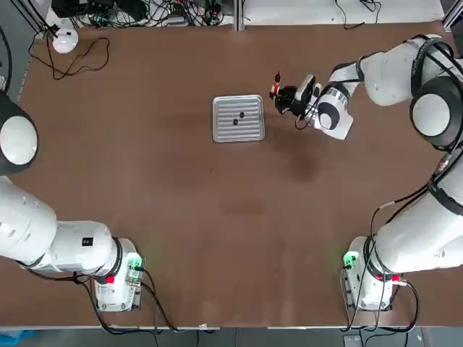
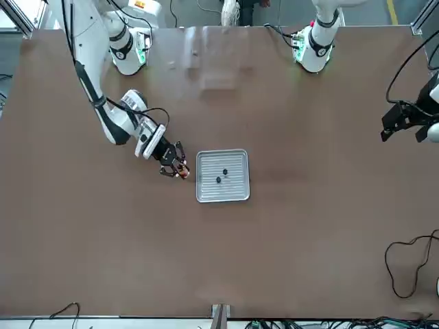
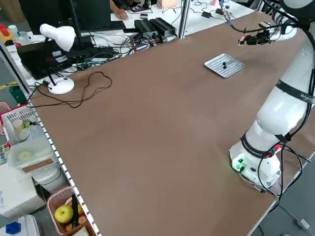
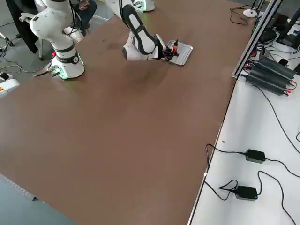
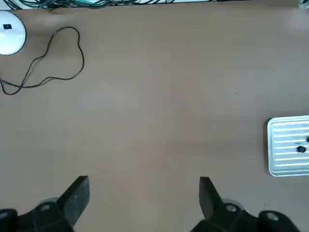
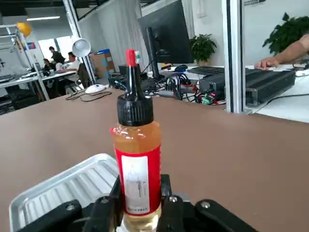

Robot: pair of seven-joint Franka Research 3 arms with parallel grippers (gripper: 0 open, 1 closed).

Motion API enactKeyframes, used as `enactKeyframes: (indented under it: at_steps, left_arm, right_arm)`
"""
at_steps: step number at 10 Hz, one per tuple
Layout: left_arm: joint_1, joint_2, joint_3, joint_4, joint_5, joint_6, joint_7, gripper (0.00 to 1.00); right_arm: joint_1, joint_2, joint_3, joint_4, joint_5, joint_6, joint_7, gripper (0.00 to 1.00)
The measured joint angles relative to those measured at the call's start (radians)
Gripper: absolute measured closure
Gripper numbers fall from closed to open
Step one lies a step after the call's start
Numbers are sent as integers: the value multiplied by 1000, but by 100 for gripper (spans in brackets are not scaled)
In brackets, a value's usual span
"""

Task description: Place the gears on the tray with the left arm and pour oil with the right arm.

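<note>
The square ribbed silver tray [image 1: 250,131] lies a little beyond the table's middle, with two small dark gears [image 1: 241,113] [image 1: 235,121] lying on it. Just to its right, my right gripper [image 1: 282,98] is shut on the oil [image 1: 275,85], a small bottle of amber liquid with a red label and a black cap. The right wrist view shows the oil bottle [image 6: 137,159] upright between the fingers, beside the tray's corner [image 6: 58,188]. My left gripper [image 5: 142,198] stands open and holds nothing, well to the tray's left [image 5: 285,140]; in the front view the left gripper [image 2: 405,123] is at the picture's right edge, over the table.
A white desk lamp [image 1: 64,37] and its looping black cable [image 1: 79,63] lie at the table's far left corner. Both arm bases [image 1: 116,278] [image 1: 369,278] stand at the near edge. Power adapters and cables [image 4: 251,157] lie on a white bench to the right.
</note>
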Motion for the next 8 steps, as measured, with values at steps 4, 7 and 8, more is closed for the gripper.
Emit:
enactKeyframes:
  at_steps: [4, 7, 8]
  left_arm:
    - [-2, 0, -2, 0, 0, 0, 0, 0]
    - [1, 0, -1, 0, 0, 0, -1, 0]
    - [1, 0, -1, 0, 0, 0, -1, 0]
  right_arm:
    - [-156, -7, 0, -46, -247, -72, -12, 67]
    - [-271, -5, 1, -77, -431, -108, -14, 67]
    - [-305, -5, 2, -86, -487, -114, -15, 67]
